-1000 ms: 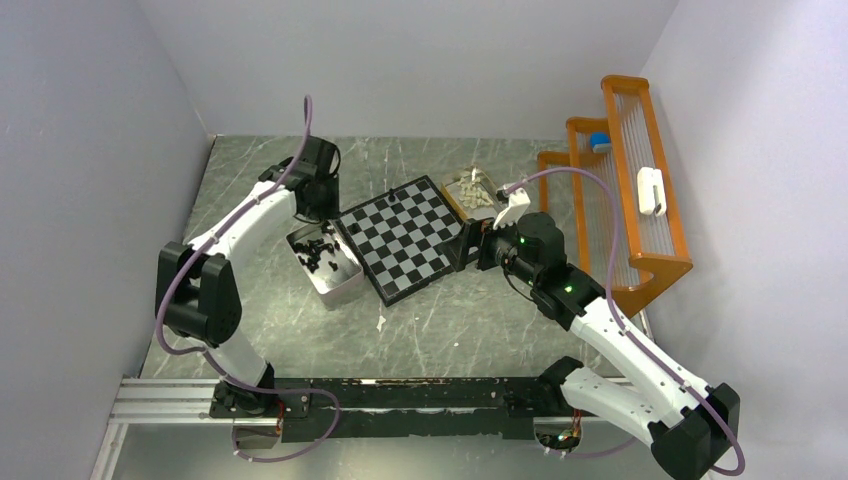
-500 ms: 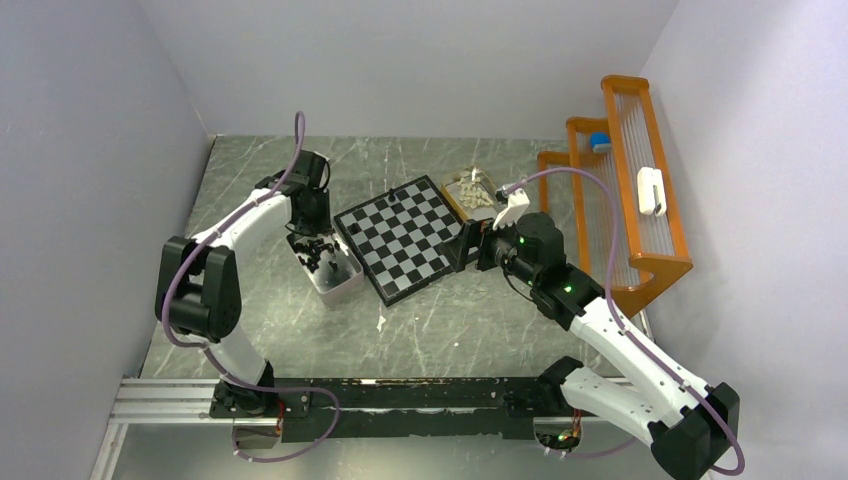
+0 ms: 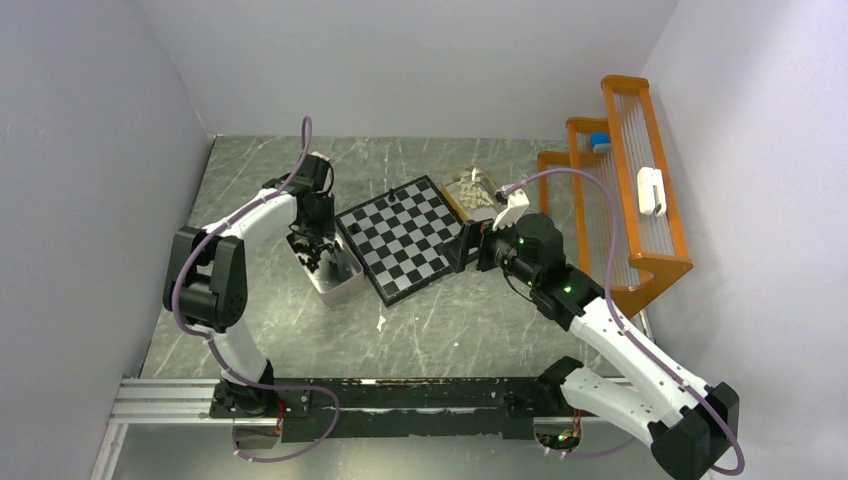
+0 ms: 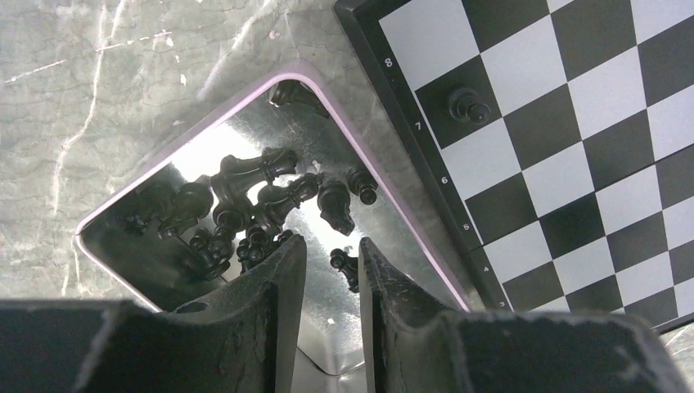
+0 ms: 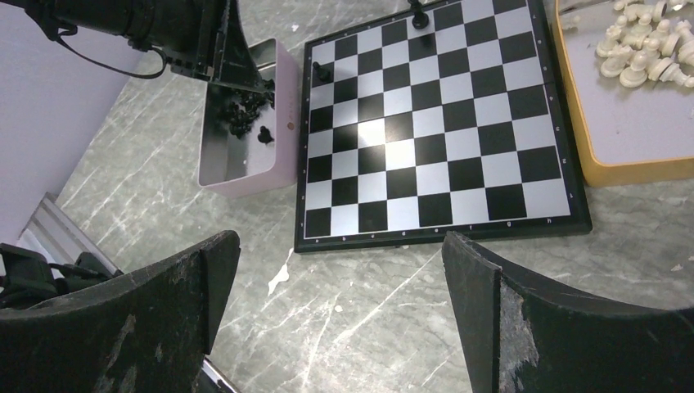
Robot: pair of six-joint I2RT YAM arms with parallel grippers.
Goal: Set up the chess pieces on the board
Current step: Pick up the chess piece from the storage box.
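Two black chessmen (image 5: 419, 16) stand on the board (image 5: 434, 123): one near the middle of the far edge, the other (image 5: 322, 72) at the left edge near the far corner. The rest lie in a heap of roughly a dozen in one metal box (image 5: 286, 123); they overlap too much for an exact count. One tan tray (image 5: 573, 123) holds the cream-white chessmen (image 5: 638, 57), partly cut off by the frame. The left gripper (image 4: 331, 246) reaches down into the box, its jaws parted by a narrow gap, with one small black piece (image 4: 345, 264) lying in that gap; I cannot tell whether they touch it. The right gripper (image 5: 340, 241) hangs by the board's near right corner, jaws spread wide and holding nothing. Box and tray lie just beside opposite edges of the board. Bare tabletop (image 5: 368, 303) stretches along its near side.
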